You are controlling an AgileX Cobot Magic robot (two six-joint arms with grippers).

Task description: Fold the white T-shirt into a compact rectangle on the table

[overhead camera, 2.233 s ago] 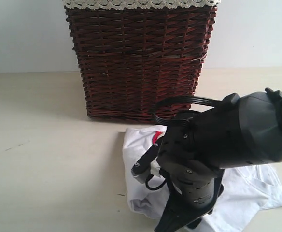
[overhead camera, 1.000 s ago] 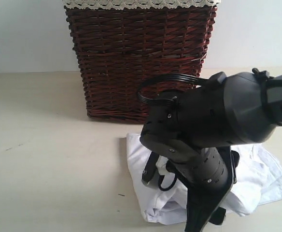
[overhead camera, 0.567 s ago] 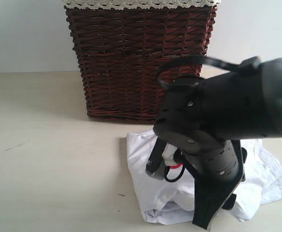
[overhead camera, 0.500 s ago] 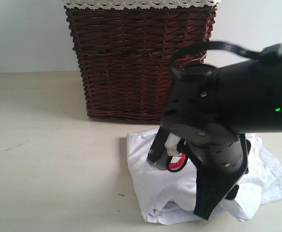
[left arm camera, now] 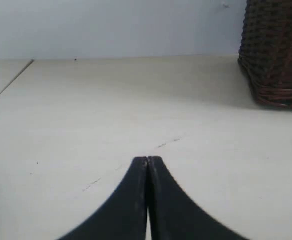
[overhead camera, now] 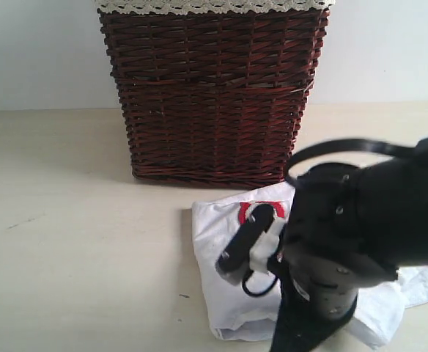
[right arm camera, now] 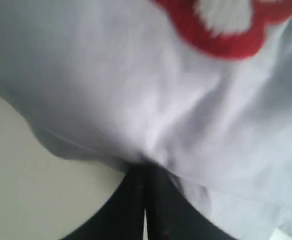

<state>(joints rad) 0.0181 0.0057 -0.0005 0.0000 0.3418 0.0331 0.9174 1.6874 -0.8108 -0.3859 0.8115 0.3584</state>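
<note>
Plainly, the right pincer (right arm camera: 145, 172) is closed on a bunched fold of the white T-shirt (overhead camera: 208, 233), its tips buried in the cloth; the shirt lies crumpled on the desk (overhead camera: 75, 220) directly beneath it, its red-outlined patch (right arm camera: 226, 50) just beyond the tips; the wicker basket (overhead camera: 207, 95) stands farther off; the left pincer (left arm camera: 147, 161) is pressed together, empty, above the desk.
</note>
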